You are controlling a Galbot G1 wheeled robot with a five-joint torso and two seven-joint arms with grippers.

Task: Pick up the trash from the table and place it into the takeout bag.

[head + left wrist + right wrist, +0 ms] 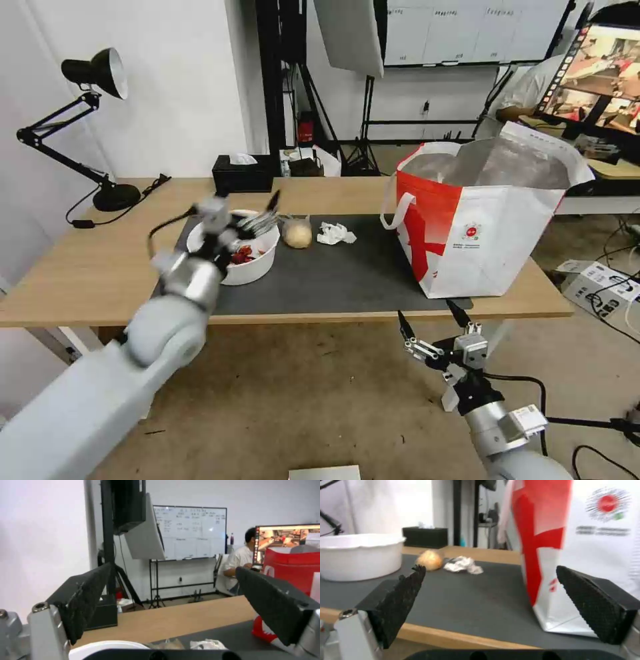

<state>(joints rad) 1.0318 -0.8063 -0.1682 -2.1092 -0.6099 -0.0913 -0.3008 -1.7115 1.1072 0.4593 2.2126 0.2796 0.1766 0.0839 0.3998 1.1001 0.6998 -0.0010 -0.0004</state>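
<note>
I note pale grey tubular arms with brushed silver wrist collars, black cabling looped at both wrists, and on the left gripper [257, 213] and right gripper [432, 320] silver brackets with visible screws carrying black, wedge-shaped, finely textured finger pads [598, 605].

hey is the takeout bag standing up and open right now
Yes, upright and open. The bag stands on its base at the mat's right end, mouth spread wide with its foil lining showing.
</note>
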